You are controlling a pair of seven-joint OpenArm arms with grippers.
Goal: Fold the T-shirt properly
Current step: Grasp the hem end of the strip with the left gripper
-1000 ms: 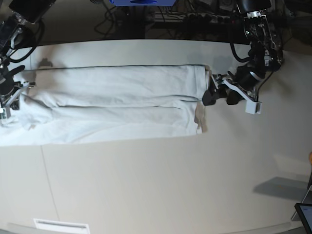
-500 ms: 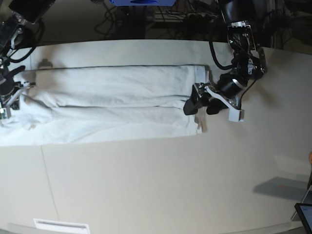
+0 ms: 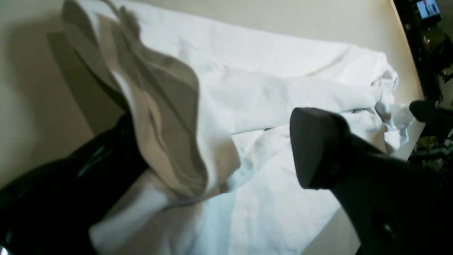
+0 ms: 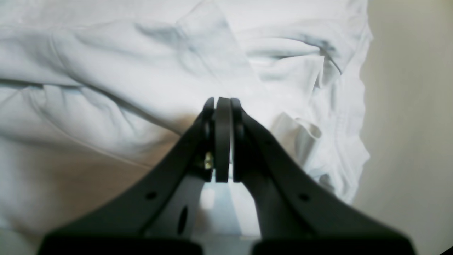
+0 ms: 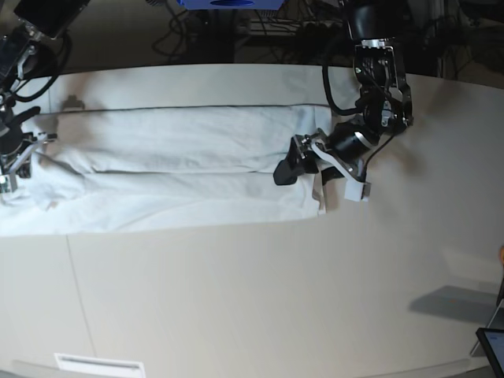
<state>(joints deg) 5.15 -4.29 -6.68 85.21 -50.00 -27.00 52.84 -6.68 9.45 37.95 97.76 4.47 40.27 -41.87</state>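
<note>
The white T-shirt point(image 5: 181, 169) lies folded into a long band across the table point(image 5: 236, 299). My left gripper point(image 5: 302, 171) is open at the band's right end, reaching in over the hem. In the left wrist view the T-shirt point(image 3: 269, 81) drapes over the lower finger point(image 3: 53, 198), and the upper finger point(image 3: 318, 148) hovers above the cloth, so the left gripper point(image 3: 219, 141) straddles the raised edge. At the band's left end my right gripper point(image 5: 20, 155) is shut. In the right wrist view the right gripper point(image 4: 222, 106) has its tips above the wrinkled T-shirt point(image 4: 124, 71); no cloth shows between them.
Dark cables and equipment point(image 5: 236, 31) line the table's far edge. A white label strip point(image 5: 98, 365) sits at the front left edge. A small screen point(image 5: 492, 346) pokes in at the lower right. A thin seam point(image 5: 79, 291) crosses the tabletop on the left.
My left gripper has moved leftward from bare table beside the shirt's right end onto that end, one finger now under the lifted cloth. The right arm has stayed still.
</note>
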